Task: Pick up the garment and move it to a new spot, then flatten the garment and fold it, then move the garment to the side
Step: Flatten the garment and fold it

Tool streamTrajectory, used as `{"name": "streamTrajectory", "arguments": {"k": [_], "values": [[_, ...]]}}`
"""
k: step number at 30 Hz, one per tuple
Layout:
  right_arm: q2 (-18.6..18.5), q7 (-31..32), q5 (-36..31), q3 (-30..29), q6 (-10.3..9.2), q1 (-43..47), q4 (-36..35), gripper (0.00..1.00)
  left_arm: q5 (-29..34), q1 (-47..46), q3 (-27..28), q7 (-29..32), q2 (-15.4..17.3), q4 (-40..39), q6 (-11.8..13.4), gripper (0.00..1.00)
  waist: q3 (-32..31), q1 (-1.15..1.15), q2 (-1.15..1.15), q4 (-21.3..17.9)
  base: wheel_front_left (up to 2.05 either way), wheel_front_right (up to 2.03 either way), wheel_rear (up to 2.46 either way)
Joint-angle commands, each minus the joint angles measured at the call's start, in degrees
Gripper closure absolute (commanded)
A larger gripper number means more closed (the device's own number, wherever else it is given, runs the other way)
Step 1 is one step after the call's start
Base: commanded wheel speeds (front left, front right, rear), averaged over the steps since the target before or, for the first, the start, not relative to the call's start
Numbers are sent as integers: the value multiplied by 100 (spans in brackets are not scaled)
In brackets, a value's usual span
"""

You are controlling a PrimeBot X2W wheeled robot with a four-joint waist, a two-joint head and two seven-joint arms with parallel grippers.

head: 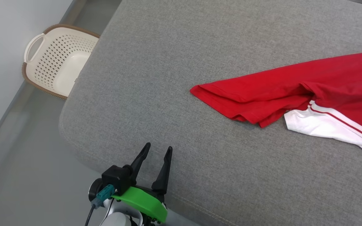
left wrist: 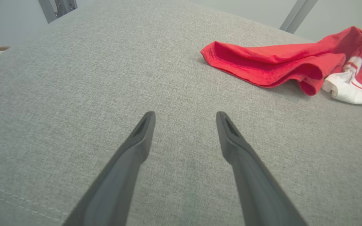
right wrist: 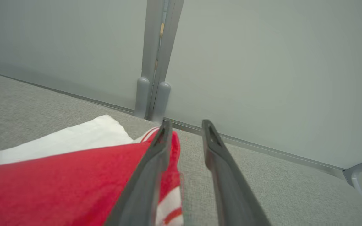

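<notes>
– Well, where do your two pincers stand?
– Your left pincer (head: 158, 146) sits at the bottom of the head view, left of centre. Its two dark fingers are spread wide with nothing between them, and its wrist view shows bare grey cloth through the gap. Your right pincer (right wrist: 186, 123) has its fingers only narrowly apart in the right wrist view. Grey cloth shows between the tips, so nothing is pinched there.
– Does the right one touch the garment?
– You can't tell. The garment (head: 262, 91) lies against the finger on the left of that view, and a red fold peeks past it into the gap. Whether cloth and finger actually meet is unclear.
– And where does the garment lie otherwise?
– On the grey upholstered surface (head: 156, 78), at the right of the head view, running off the right edge. It is red, bunched and folded over, with a white sleeve (head: 325, 125) striped in red at the lower right. Its red corner points toward the middle of the frame, well apart from your left pincer.
– Anything farther out?
– A pale perforated basket (head: 52, 59) with a brown rim stands on the floor (head: 17, 163) in the upper left of the head view, just beside the surface's edge. Beyond the right pincer, a pale wall (right wrist: 262, 62) and a grey post (right wrist: 157, 62) rise at the surface's far edge.
</notes>
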Motion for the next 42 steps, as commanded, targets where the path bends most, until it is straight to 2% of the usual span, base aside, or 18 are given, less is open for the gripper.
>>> {"name": "streamTrajectory", "arguments": {"k": [1,7,15,22,27,33,42], "values": [[109,-23,-113,-172,-11,-10,-30,0,50,-40,28,-2,11,15,-27,0,-55,0,0,-113,0,0,0],[768,-24,-221,-650,-11,637,-834,0,138,-68,139,-2,12,68,-36,0,-324,0,0,-451,0,0,0],[1867,-24,294,-375,-11,2281,-2366,0,267,142,369,-2,13,246,-83,0,-951,0,0,-958,0,0,0],[2375,-22,729,143,-10,3450,-3174,0,349,350,513,-2,13,390,-113,0,-1386,0,0,-1227,0,0,0],[2602,-22,948,439,-10,4027,-3341,0,366,539,617,-2,13,431,-135,0,-1589,0,0,-1303,0,0,0],[2806,-22,1105,605,-10,4355,-3199,0,364,663,661,-2,13,438,-139,0,-1621,0,0,-1303,0,0,0],[2939,-22,1316,669,-10,4122,-2822,0,314,507,617,-2,13,422,-143,0,-1294,0,0,-1148,0,0,0]]}}
